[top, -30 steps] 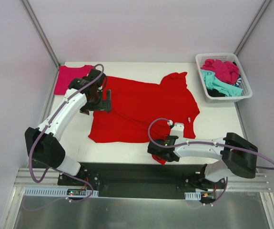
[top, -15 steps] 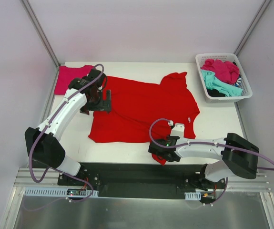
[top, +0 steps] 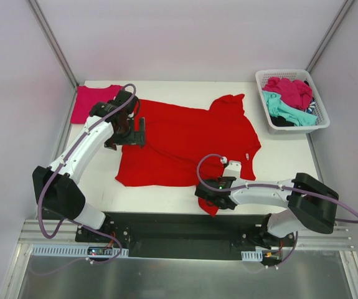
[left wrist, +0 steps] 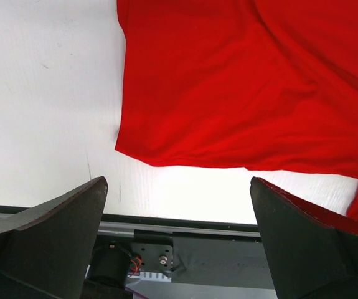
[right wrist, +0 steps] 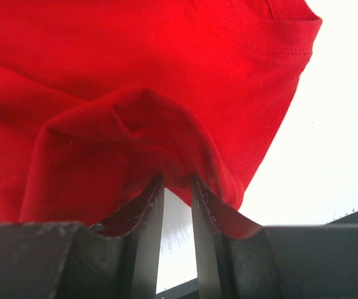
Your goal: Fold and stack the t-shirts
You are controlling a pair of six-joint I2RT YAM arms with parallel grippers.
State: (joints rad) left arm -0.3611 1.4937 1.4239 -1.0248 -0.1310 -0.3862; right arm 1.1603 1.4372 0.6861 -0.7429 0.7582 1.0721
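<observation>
A white lattice basket (top: 284,72) stands at the far right corner of the table (top: 284,159). It holds a heap of crumpled t-shirts: a magenta one (top: 289,90) on top at the far side, a teal one (top: 282,111) nearer, and some dark cloth (top: 281,122) at the near edge, too small to tell more.

A large red t-shirt (top: 188,140) lies spread across the middle of the table, its collar toward the basket. A pink t-shirt (top: 91,103) lies flat at the far left corner.

The left gripper (top: 131,132) hangs over the red t-shirt's left edge with its jaws spread wide and nothing between them. The right gripper (right wrist: 177,180) is at the shirt's near right corner, by the table's near edge. Its jaws are drawn close together, still slightly open around a bunched fold of the red cloth at their tips.
</observation>
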